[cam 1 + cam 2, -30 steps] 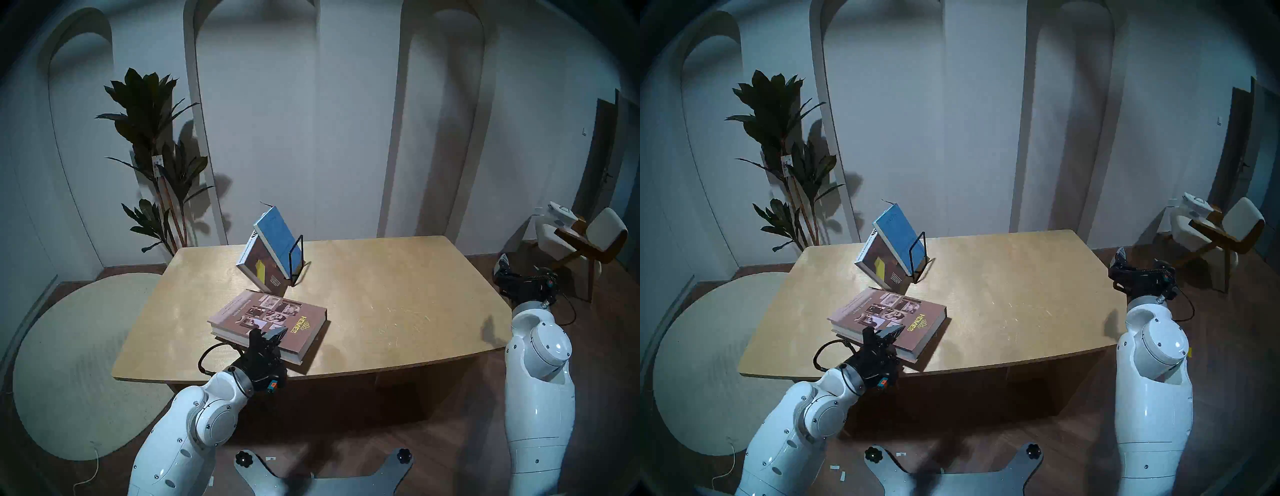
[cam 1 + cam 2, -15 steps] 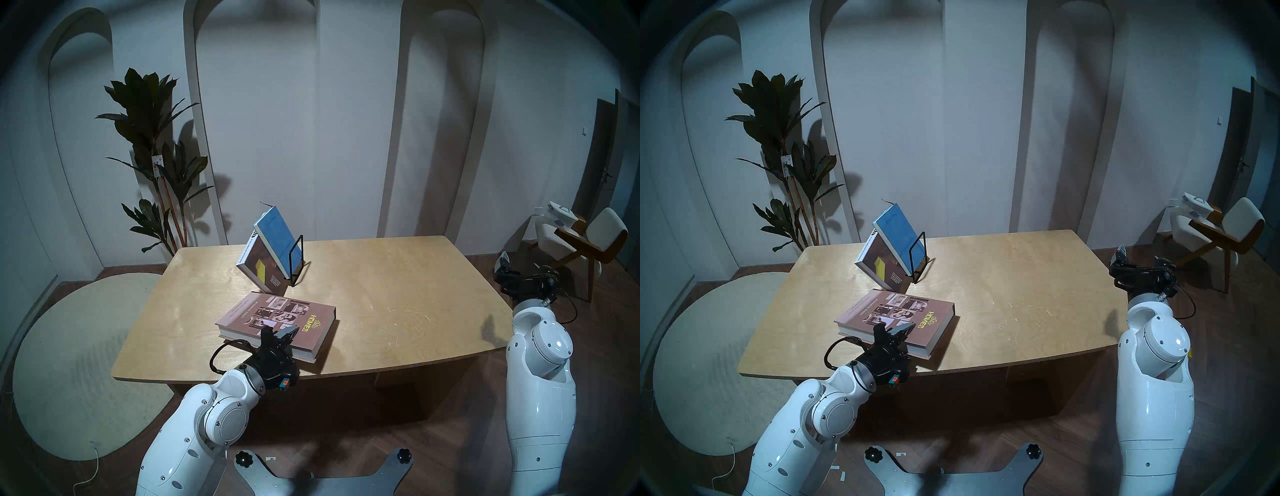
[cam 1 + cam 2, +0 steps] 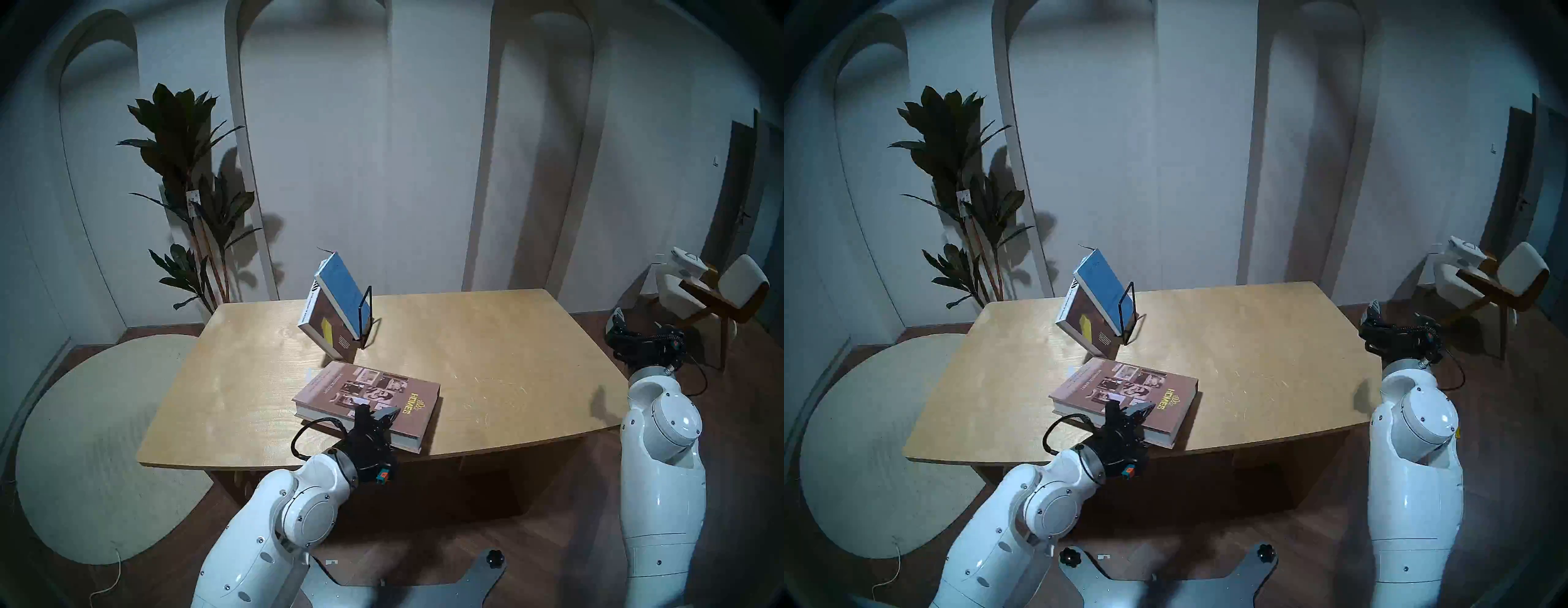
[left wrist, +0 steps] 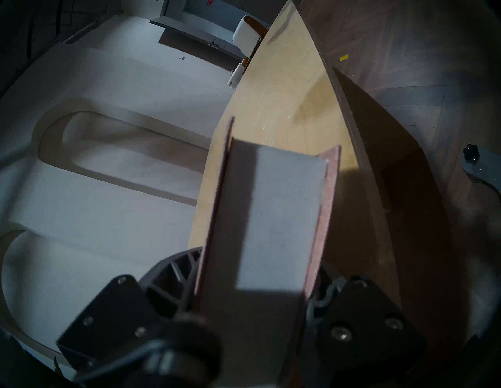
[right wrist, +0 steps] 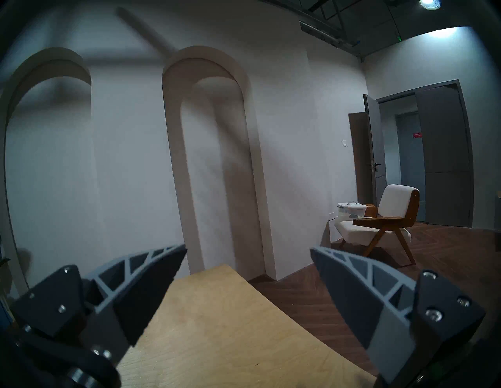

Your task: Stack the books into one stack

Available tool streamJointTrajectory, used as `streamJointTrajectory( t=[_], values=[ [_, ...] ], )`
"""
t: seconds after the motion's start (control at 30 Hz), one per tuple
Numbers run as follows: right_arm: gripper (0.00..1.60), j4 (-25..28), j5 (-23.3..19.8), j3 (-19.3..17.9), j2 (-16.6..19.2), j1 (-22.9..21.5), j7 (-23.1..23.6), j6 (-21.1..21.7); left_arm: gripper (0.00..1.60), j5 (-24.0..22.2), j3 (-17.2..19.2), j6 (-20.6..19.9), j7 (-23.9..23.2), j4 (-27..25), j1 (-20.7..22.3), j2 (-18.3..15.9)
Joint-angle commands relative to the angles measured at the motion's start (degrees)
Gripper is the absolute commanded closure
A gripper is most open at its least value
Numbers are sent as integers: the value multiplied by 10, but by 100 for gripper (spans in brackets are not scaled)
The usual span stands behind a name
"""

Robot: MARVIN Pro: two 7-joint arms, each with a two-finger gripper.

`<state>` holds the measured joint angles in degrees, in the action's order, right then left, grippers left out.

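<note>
The large mauve-brown "HOMES" book (image 3: 373,392) lies flat near the table's front edge, left of centre. My left gripper (image 3: 381,418) is shut on its near edge, one finger over the cover and one beneath. In the left wrist view the book's white page block (image 4: 273,216) fills the gap between the fingers (image 4: 173,271). A brown book with a white spine (image 3: 323,329) and a thin blue book (image 3: 343,293) lean in the black wire rack (image 3: 365,316) behind it. My right gripper (image 5: 248,250) is open and empty, off the table's right end.
The wooden table (image 3: 500,361) is bare to the right of the books. A potted plant (image 3: 186,170) stands at the back left and an armchair (image 3: 721,293) at the back right. A round pale rug (image 3: 97,446) lies on the floor to the left.
My left gripper has carried the "HOMES" book rightward along the table's front. The brown book in the rack has shifted slightly to the right. The right arm has barely moved.
</note>
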<state>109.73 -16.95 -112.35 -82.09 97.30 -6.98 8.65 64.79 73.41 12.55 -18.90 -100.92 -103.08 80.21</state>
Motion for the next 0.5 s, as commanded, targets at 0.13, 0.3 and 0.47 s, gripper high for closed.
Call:
streamJointTrajectory(
  t=[0.13,0.3,0.47],
  values=[
    [0,12,1,0,-1,-5,-1,-4,160,-28,-37,-56,9,30,48,48],
    [0,12,1,0,-2,-5,-1,-4,160,-36,-50,-65,-14,23,48,45],
    [0,12,2,0,-3,-6,-1,-4,160,-46,-46,-34,-61,-3,28,9]
  ],
)
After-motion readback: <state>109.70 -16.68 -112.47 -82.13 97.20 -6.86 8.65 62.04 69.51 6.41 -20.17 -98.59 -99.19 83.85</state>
